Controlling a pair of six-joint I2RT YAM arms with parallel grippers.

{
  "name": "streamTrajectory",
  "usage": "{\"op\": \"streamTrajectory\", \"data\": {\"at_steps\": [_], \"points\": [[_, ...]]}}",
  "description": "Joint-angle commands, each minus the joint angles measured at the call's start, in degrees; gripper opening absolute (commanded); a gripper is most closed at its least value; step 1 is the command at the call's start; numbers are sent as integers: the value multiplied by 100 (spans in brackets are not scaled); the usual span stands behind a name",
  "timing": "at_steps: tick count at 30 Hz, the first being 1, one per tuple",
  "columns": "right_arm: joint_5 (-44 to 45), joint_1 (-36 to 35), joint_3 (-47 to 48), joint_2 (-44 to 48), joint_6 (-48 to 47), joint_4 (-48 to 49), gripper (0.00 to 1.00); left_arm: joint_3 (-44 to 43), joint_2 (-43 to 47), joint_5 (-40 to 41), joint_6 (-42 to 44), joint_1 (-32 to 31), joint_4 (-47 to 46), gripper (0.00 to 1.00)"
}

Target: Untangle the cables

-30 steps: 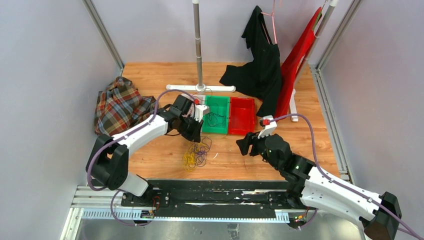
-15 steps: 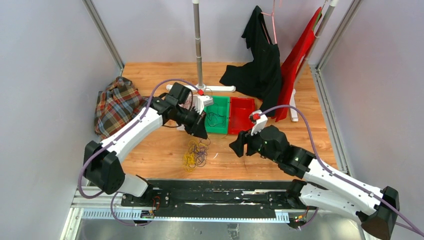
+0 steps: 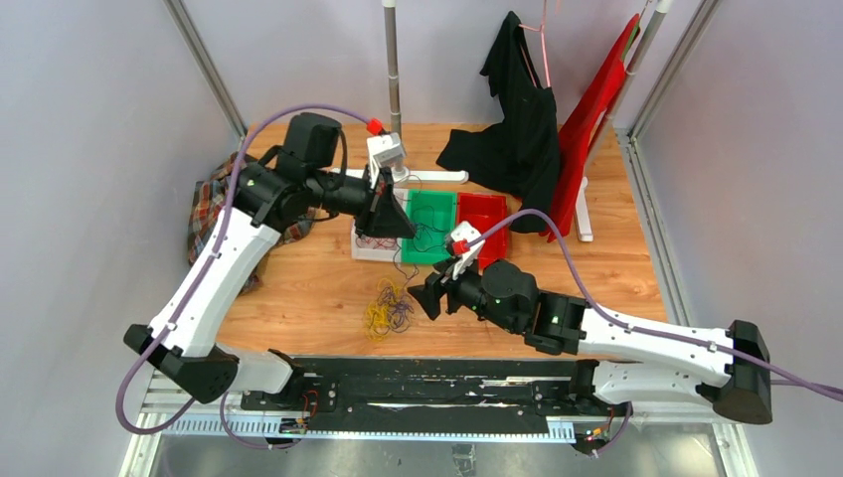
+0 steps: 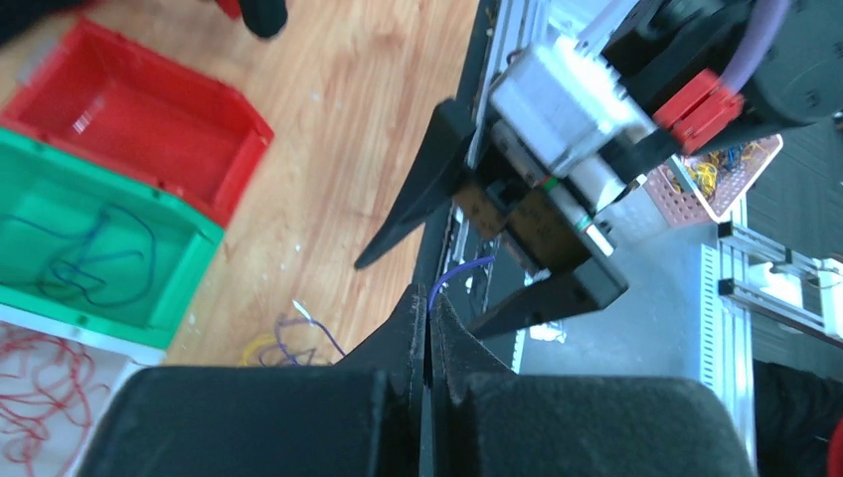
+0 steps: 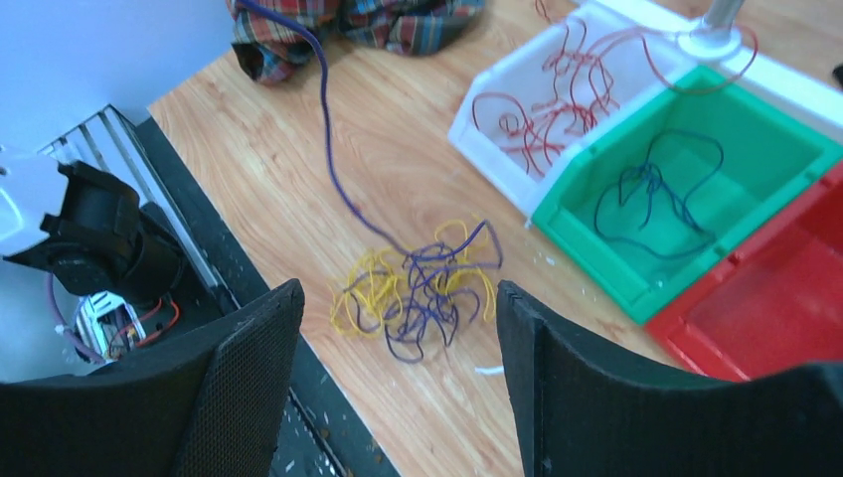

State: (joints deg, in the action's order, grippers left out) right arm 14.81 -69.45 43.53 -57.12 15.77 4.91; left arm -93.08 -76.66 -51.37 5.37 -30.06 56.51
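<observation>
Cables (image 5: 422, 288) of thin, curly yellow and purple wire lie knotted in one small heap on the wooden surface (image 5: 258, 169), on the robot's side of the green plastic bin (image 5: 765, 159). That bin already holds a few loose dark blue strands (image 5: 651, 194). The white plastic bin (image 5: 492, 169) touching its left side holds red strands (image 5: 527, 129). The red plastic bin (image 5: 795, 298) on its right side looks bare, though only part of it shows clearly.

The sorting looks partly done: red and some blue are out, while yellow and purple remain knotted together. The left gripper (image 4: 427, 318) is closed on one purple strand (image 5: 326, 119) and raised to the left of the green bin, with the strand running down into the heap. The right gripper (image 5: 398, 298) is held up just to the right of the heap with its jaws spread wide, holding nothing. What is left, I judge, is to free that strand and then separate the rest.
</observation>
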Motion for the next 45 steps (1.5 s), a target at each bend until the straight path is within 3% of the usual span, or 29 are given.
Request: {"op": "streamTrajectory", "data": {"at_steps": [1, 9, 17, 33, 38, 45], "points": [[555, -192, 479, -298, -562, 903, 71, -743, 151, -168, -210, 29, 272, 1], [673, -198, 865, -905, -612, 1170, 69, -1805, 115, -177, -105, 36, 431, 1], [821, -192, 542, -1292, -218, 1202, 67, -3123, -7, -101, -111, 38, 427, 0], [346, -183, 530, -2108, 548, 1779, 45, -3305, 313, 259, 92, 36, 427, 0], [-11, -186, 434, -2254, 685, 1902, 50, -3428, 270, 535, 251, 36, 431, 0], [-2, -192, 83, -2401, 697, 2056, 64, -3774, 143, 687, 373, 36, 431, 0]]}}
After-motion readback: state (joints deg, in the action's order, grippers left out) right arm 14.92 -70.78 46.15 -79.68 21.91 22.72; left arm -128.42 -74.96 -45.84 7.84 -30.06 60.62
